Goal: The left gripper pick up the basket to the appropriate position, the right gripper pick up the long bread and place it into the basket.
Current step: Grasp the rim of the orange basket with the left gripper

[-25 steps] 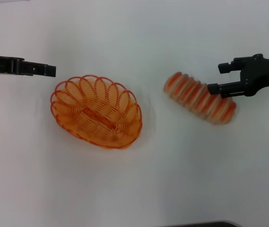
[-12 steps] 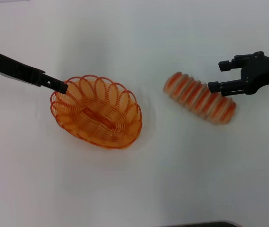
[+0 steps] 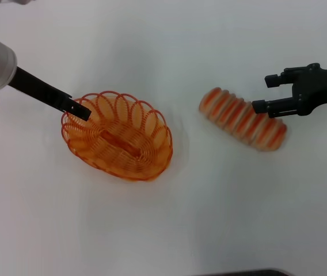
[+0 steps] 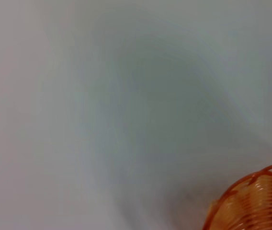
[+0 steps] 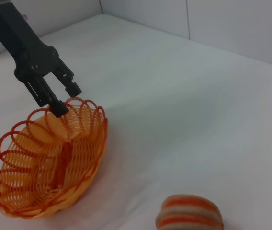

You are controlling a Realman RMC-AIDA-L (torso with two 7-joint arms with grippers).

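The orange wire basket (image 3: 146,167) stands on the white table left of centre, empty. My left gripper (image 3: 80,110) is open at the basket's far left rim; in the right wrist view (image 5: 67,99) its fingers stand apart just over the looped rim of the basket (image 5: 85,177). A corner of the basket (image 4: 255,201) shows in the left wrist view. The long bread (image 3: 243,119), tan with orange stripes, lies slanted on the table at the right; its end shows in the right wrist view (image 5: 188,215). My right gripper (image 3: 263,94) is open at the bread's right end, with its lower finger over the loaf.
The white table (image 3: 169,230) spreads between basket and bread and toward the front. A dark edge (image 3: 244,272) shows at the very front. A pale wall (image 5: 232,24) rises behind the table.
My left arm has swung in and down from the left until its tip is at the basket's far left rim. The right gripper, bread and basket have stayed put.
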